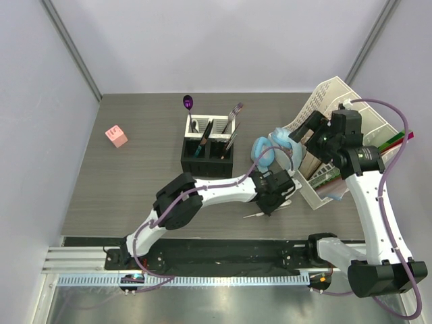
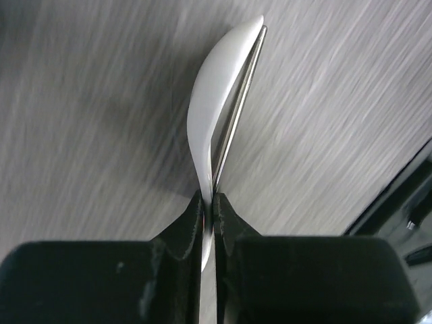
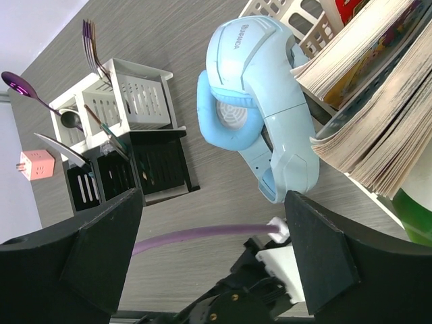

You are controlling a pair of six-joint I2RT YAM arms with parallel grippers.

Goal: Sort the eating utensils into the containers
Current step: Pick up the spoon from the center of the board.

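My left gripper point(image 1: 273, 201) is low over the table's front middle, shut on a white ceramic soup spoon point(image 2: 206, 115). The left wrist view shows the spoon edge-on, running away from the jaws point(image 2: 208, 199) over the wood. Its white tip point(image 1: 258, 214) pokes out sideways. The black and white caddy point(image 1: 207, 145) stands at the middle back, holding a purple spoon point(image 1: 188, 102), a fork point(image 1: 235, 110) and dark pieces. My right gripper point(image 3: 214, 202) hangs open and empty above the table right of the caddy point(image 3: 128, 148).
Light blue headphones point(image 1: 266, 152) lie between the caddy and the big white rack point(image 1: 337, 135), which holds books point(image 3: 378, 101). A pink block point(image 1: 116, 136) sits at the left. The left arm's purple cable point(image 3: 196, 236) passes under the right gripper.
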